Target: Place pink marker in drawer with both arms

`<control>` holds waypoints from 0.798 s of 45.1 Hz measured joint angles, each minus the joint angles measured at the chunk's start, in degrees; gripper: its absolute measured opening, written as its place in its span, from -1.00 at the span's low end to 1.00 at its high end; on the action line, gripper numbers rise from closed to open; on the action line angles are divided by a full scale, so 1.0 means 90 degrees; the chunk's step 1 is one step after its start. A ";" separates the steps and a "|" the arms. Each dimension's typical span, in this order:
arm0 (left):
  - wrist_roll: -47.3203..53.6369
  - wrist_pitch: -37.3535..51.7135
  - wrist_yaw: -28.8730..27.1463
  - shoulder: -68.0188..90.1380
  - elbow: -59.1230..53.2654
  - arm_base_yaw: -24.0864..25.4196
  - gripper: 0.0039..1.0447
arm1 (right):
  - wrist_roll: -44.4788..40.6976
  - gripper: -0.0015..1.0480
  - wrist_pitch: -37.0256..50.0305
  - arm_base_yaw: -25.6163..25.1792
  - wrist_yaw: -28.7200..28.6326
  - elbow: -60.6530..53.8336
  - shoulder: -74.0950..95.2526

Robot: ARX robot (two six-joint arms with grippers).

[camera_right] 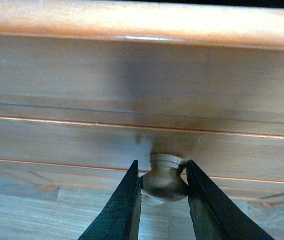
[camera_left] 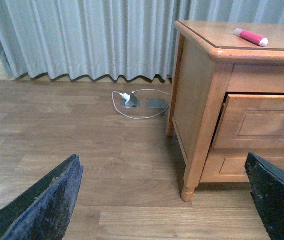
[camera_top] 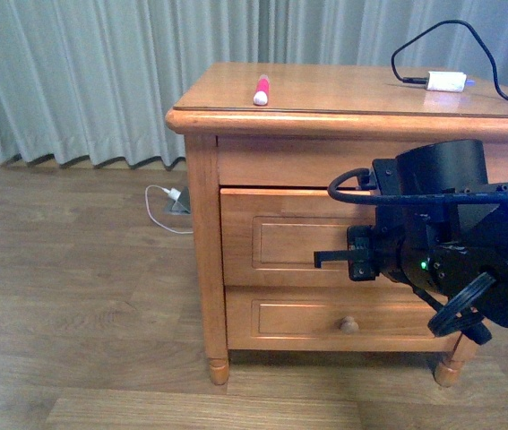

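The pink marker lies on the wooden cabinet's top, near its left front corner. The upper drawer stands pulled out a little from the cabinet front. My right arm reaches in front of this drawer and hides its knob in the front view. In the right wrist view my right gripper is shut on the round knob, one black finger on each side. My left gripper hangs open over the floor, left of the cabinet, holding nothing.
A white adapter with a black cable rests on the cabinet top at the right. The lower drawer is shut, its knob showing. A floor socket with a white cable lies beside the cabinet. Grey curtains hang behind.
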 joint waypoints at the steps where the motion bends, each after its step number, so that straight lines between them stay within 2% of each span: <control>1: 0.0000 0.0000 0.0000 0.0000 0.0000 0.0000 0.89 | 0.0010 -0.58 -0.0002 0.0000 -0.0005 -0.0044 -0.0032; 30: 0.0000 0.0000 0.0002 0.0000 0.0000 0.0000 0.89 | 0.0131 -0.59 -0.0403 0.0112 -0.0423 -0.3694 -0.2907; 32: 0.0000 0.0000 0.0000 0.0000 0.0000 0.0000 0.89 | 0.0141 -0.50 -0.0384 0.0117 -0.0437 -0.3825 -0.2999; 36: 0.0000 0.0000 0.0000 0.0000 0.0000 0.0000 0.89 | 0.0313 -0.15 -0.0376 0.0104 -0.0338 -0.4085 -0.3184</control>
